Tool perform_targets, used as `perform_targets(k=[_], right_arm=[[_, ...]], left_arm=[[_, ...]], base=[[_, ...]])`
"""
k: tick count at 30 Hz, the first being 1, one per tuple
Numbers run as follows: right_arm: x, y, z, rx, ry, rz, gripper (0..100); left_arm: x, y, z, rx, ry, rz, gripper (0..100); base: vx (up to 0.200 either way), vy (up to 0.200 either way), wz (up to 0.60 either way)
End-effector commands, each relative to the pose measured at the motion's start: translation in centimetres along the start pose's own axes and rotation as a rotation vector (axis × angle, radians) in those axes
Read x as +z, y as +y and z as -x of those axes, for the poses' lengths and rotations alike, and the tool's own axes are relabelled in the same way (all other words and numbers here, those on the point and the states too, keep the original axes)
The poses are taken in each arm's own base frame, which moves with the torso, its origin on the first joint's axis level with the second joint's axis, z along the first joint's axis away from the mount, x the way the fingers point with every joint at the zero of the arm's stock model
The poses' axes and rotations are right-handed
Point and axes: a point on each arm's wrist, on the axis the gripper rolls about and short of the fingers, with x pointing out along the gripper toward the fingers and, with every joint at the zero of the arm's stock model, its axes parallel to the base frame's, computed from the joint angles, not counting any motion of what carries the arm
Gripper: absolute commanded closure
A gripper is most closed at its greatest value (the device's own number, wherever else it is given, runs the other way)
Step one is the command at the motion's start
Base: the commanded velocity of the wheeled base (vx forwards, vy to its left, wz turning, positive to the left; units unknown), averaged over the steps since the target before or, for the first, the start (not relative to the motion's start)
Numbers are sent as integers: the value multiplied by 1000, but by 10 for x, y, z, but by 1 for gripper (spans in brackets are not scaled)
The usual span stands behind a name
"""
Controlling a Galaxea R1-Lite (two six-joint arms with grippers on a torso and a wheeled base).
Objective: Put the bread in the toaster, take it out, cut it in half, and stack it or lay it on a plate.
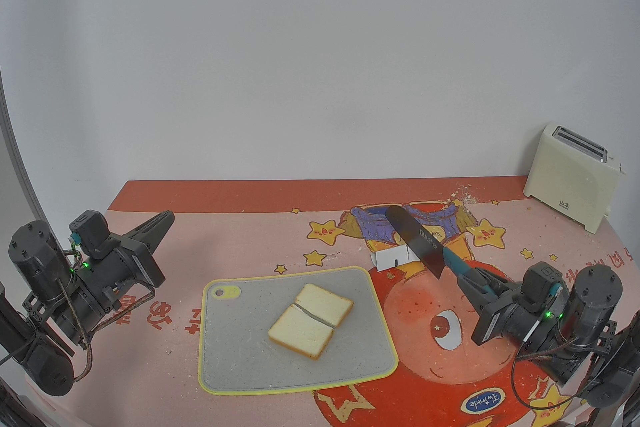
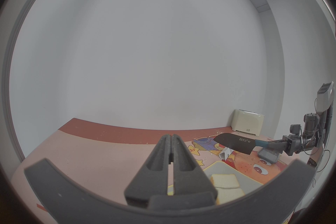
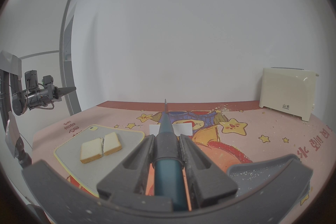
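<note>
Up close, knife between right fingers.

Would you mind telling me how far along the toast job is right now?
Done: the bread lies cut into two halves on the cutting board, away from the toaster. In hand: the right end effector grips the knife, held above the table beside the board. Left: stacking or plating the halves; the left end effector is shut on nothing, off the board's other side.
</note>
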Motion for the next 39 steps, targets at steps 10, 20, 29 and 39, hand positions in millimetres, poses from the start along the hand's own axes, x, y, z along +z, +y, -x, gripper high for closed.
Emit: perform_targets(k=[10, 20, 29, 39], right_arm=[[-2, 1, 0, 4, 8, 3, 100], [-7, 1, 0, 2, 32, 13, 100], [-12, 1, 3, 6, 58, 26, 100], [-16, 1, 2, 7, 77, 34, 100]], left_arm=[[1, 0, 0, -3, -15, -2, 100], [1, 0, 0, -2, -13, -2, 100], [1, 0, 0, -2, -13, -2, 100], [-1, 0, -1, -1, -6, -7, 100]], base=[[0, 0, 0], [0, 0, 0], [0, 0, 0], [0, 0, 0]])
